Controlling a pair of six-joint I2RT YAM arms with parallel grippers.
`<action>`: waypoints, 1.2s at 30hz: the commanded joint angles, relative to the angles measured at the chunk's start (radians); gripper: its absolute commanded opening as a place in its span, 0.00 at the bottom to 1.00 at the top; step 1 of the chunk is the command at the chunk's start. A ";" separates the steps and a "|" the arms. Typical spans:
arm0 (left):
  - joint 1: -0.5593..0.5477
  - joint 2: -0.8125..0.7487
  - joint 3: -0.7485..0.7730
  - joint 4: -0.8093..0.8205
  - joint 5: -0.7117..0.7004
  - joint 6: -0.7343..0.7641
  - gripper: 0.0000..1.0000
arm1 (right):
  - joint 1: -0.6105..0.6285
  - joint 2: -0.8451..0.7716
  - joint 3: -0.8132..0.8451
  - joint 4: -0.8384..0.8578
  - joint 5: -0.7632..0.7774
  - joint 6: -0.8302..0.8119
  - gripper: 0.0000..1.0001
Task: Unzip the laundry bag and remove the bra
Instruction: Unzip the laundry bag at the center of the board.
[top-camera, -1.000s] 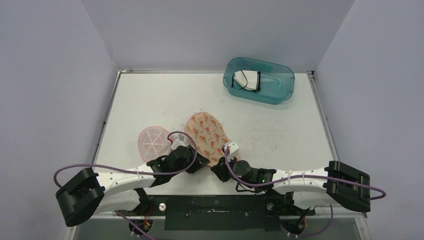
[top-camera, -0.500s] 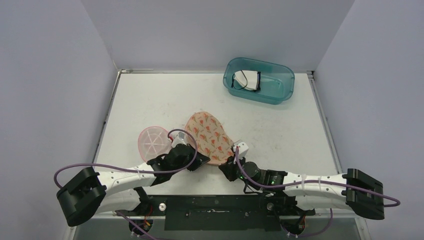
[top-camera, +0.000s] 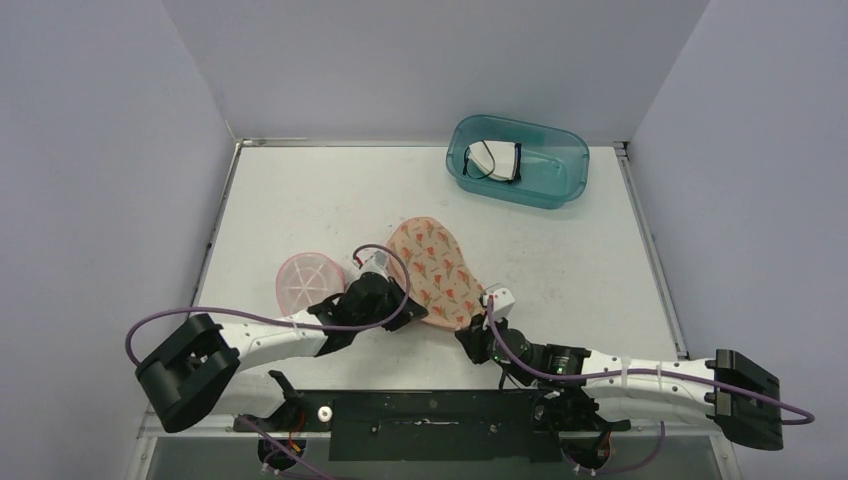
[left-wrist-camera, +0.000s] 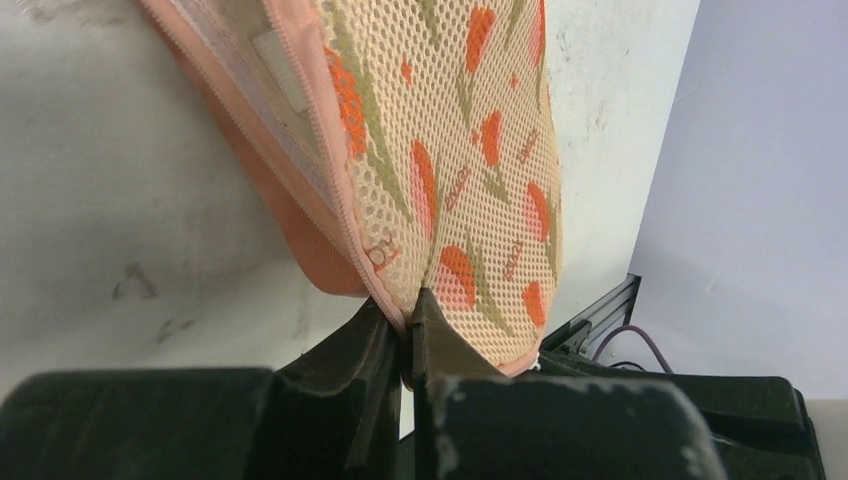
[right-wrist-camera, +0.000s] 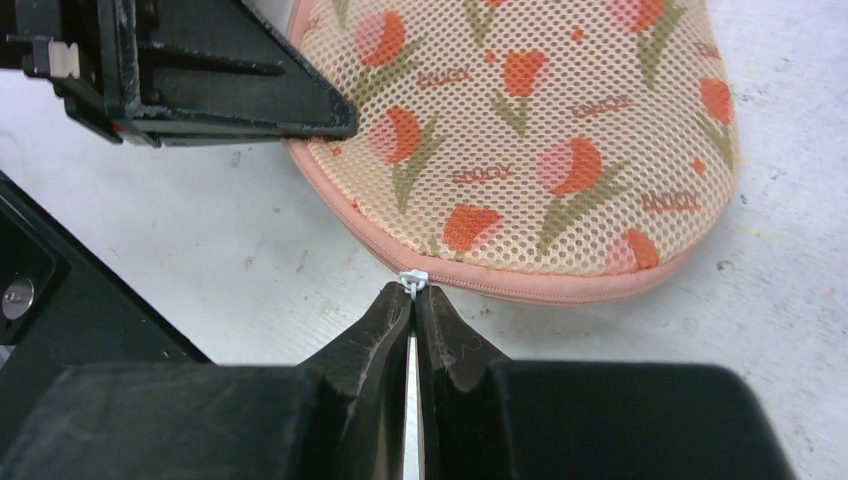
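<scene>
laundry bag (right-wrist-camera: 560, 120) — mesh cloth | table (top-camera: 300, 200) — matt, scuffed | bin (top-camera: 545, 190): translucent plastic

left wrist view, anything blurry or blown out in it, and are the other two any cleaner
Left wrist: the laundry bag mesh is sharp mid-frame and slightly softer at the top left; the left gripper is a dark, near-featureless mass. Right wrist: the weave and zipper pull are crisp, and the right gripper is dark too. Top external: even soft light on the table, faint shadows, no glare.
</scene>
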 joint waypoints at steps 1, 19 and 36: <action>0.046 0.104 0.106 0.088 0.109 0.138 0.00 | 0.010 -0.044 -0.026 -0.017 0.037 0.014 0.05; 0.038 -0.016 0.010 0.021 0.153 0.020 0.86 | 0.014 0.116 0.031 0.162 -0.034 -0.017 0.05; -0.086 0.031 0.016 0.117 -0.047 -0.170 0.57 | 0.019 0.276 0.099 0.301 -0.106 -0.046 0.05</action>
